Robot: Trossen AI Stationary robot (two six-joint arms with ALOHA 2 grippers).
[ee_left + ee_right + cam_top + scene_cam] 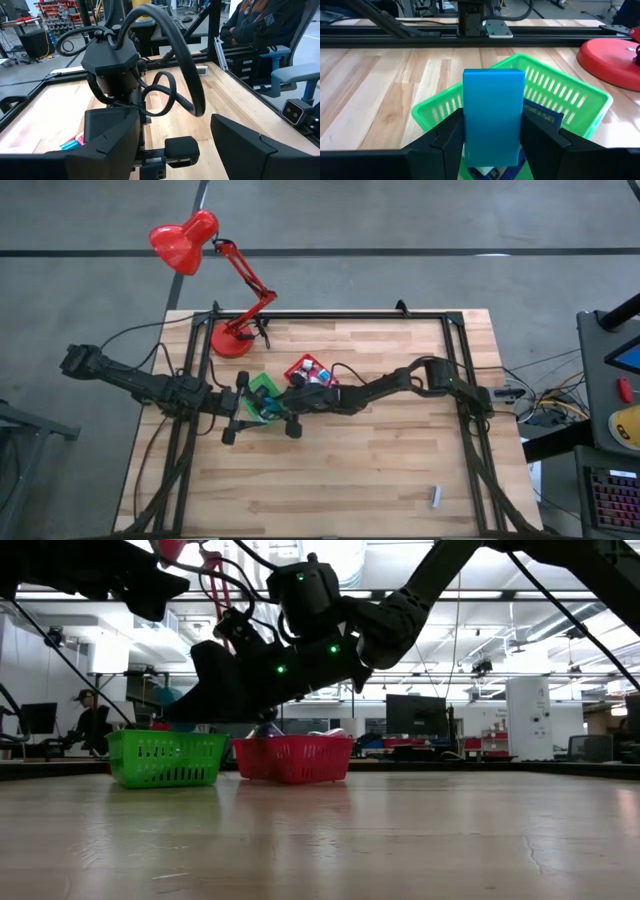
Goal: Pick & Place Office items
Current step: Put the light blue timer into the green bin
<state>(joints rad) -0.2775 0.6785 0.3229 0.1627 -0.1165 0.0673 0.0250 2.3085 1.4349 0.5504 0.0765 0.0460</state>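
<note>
Our right gripper [492,145] has its jaws clamped on a blue block [493,117] above the green bin [570,97]; our left gripper's [172,145] jaws gape empty.

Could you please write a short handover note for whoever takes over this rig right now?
Right gripper: shut on a blue block, held over the green bin.
Left gripper: open, close beside the right arm at the green bin, holding nothing.
Done: items lie in the red bin and some in the green bin.
Left: release the blue block; one grey stick lies at the table's near right edge.
</note>
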